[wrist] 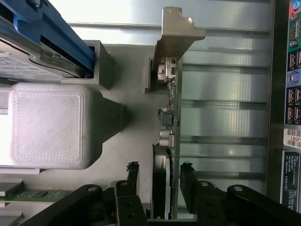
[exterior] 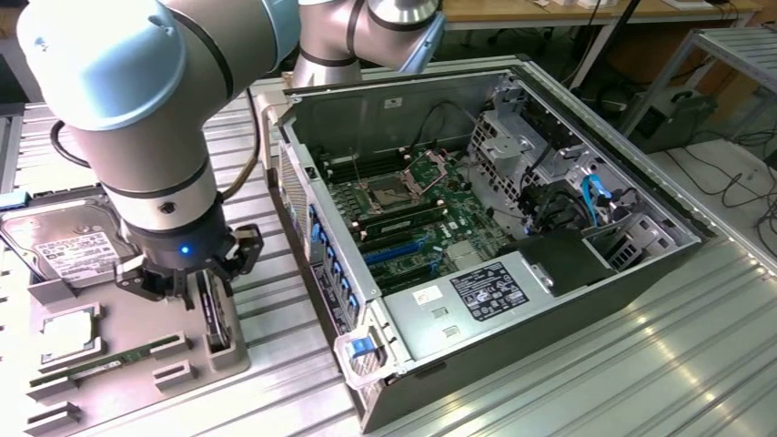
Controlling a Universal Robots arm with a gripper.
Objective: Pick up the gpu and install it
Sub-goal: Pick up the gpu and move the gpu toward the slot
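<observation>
Fingers point(wrist: 134, 179) of the gripper point(wrist: 161, 165) are spread either side of the gpu point(wrist: 166, 117), not clamped; the computer point(wrist: 278, 94) label point(wrist: 292, 140) is cut off, unreadable.

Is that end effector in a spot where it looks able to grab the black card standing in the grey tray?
Likely yes: the open end effector straddles the upper edge of the gpu, with nothing in between to block it.

Bright, even light filled both views. Pale glare streaked the ribbed table point(exterior: 680, 364) at four o'clock in the exterior view and bleached it almost white at twelve o'clock in the wrist view. The computer case point(exterior: 364, 118) held dim shadow inside, and the grey block point(wrist: 51, 125) cast a soft one.
</observation>
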